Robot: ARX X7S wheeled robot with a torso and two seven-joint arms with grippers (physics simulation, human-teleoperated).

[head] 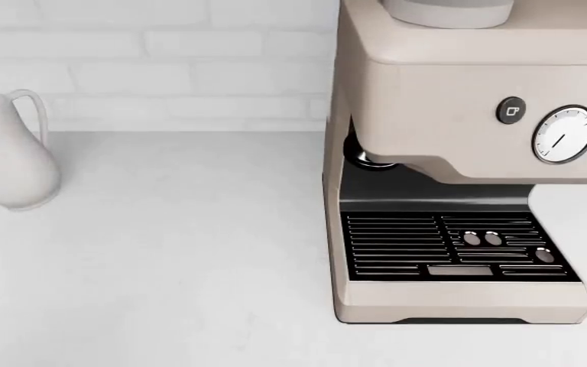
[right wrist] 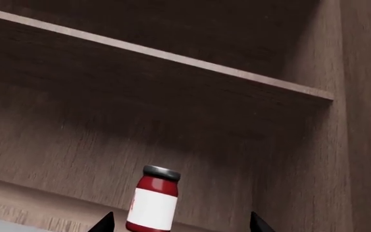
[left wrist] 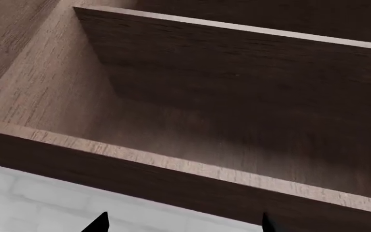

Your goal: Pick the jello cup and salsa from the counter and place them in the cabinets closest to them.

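The salsa (right wrist: pixel 153 199), a small glass jar of red sauce with a grey metal lid and a white label, stands upright inside a brown wooden cabinet (right wrist: pixel 76 140), near the front edge of its lower board, as seen from the right wrist camera. The right gripper (right wrist: pixel 180 223) sits just in front of it, its 2 dark fingertips spread wide to either side and touching nothing; the jar looks released. Glass of this kind is judged rigid, smooth, fairly heavy for its size and breakable, so a hold across the labelled body below the lid would suit best. A shelf (right wrist: pixel 172 55) runs above, leaving clear headroom.

The left gripper (left wrist: pixel 182 223) shows only 2 tips, set wide apart and empty, facing another bare cabinet compartment (left wrist: pixel 192 140). The jello cup appears in no view.

On the counter (head: pixel 171 252), a white jug (head: pixel 8 157) stands at the left edge and an espresso machine (head: pixel 457 160) fills the right side.
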